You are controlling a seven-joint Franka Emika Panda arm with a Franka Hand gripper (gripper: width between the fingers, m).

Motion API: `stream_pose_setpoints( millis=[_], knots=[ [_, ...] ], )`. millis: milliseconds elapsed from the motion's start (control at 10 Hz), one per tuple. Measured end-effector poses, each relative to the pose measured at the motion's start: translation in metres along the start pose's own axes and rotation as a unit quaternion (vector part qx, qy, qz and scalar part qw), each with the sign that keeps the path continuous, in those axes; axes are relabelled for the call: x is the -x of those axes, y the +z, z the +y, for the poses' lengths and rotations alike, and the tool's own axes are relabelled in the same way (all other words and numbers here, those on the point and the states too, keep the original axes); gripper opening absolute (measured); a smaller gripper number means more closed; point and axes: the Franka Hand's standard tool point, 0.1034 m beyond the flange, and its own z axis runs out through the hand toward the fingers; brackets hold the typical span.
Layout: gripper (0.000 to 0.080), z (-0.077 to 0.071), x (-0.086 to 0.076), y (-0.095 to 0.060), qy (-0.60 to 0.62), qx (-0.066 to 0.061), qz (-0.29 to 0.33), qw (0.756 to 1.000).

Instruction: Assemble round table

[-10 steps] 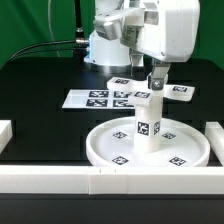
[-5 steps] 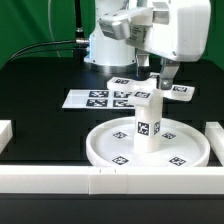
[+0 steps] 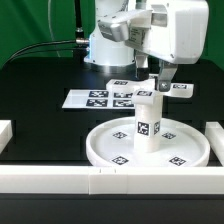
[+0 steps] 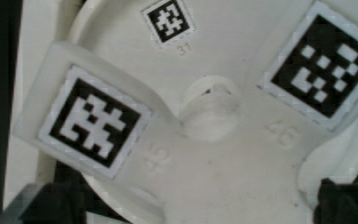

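Observation:
The large rimmed round disc [image 3: 100, 150] lies at the front of the table. The short thick cylinder post [image 3: 146, 125] stands upright in its centre. My gripper [image 3: 157, 84] hangs right over the post's top, jaws apart, one finger on each side of the top edge. In the wrist view the cross-shaped piece with its centre hole and side tags fills the picture. My gripper [image 4: 202, 205] straddles it, and the dark fingers [image 4: 60, 205] show only at the corners. The small cross-shaped piece [image 3: 178, 91] sits on top of the post.
The marker board [image 3: 100, 98] lies flat behind the disc toward the exterior view's left. Long white border bars run along the front [image 3: 60, 180] and stand at the left [image 3: 5, 135] and right [image 3: 214, 135] edges. The arm's base is at the back.
The hand turned and shifted slightly toward the exterior view's right, staying over the post. The post's tag faces the same way throughout; the disc has not moved, but the cross piece has turned slightly.

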Motion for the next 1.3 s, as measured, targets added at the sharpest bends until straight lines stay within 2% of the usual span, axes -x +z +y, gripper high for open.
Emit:
stream_pose_setpoints(
  millis=[500, 800, 1000, 1300],
  knots=[
    [0.0649, 0.0001, -0.0007, 0.0003, -0.001, 0.0, 0.0, 1.0],
    [0.0649, -0.0003, -0.0022, 0.0, -0.059, -0.004, -0.01, 0.998],
    [0.0649, 0.0027, -0.0006, -0.0066, -0.062, 0.001, -0.015, 0.998],
    [0.0649, 0.0014, 0.0001, -0.0049, -0.059, -0.001, -0.015, 0.998]
  ],
)
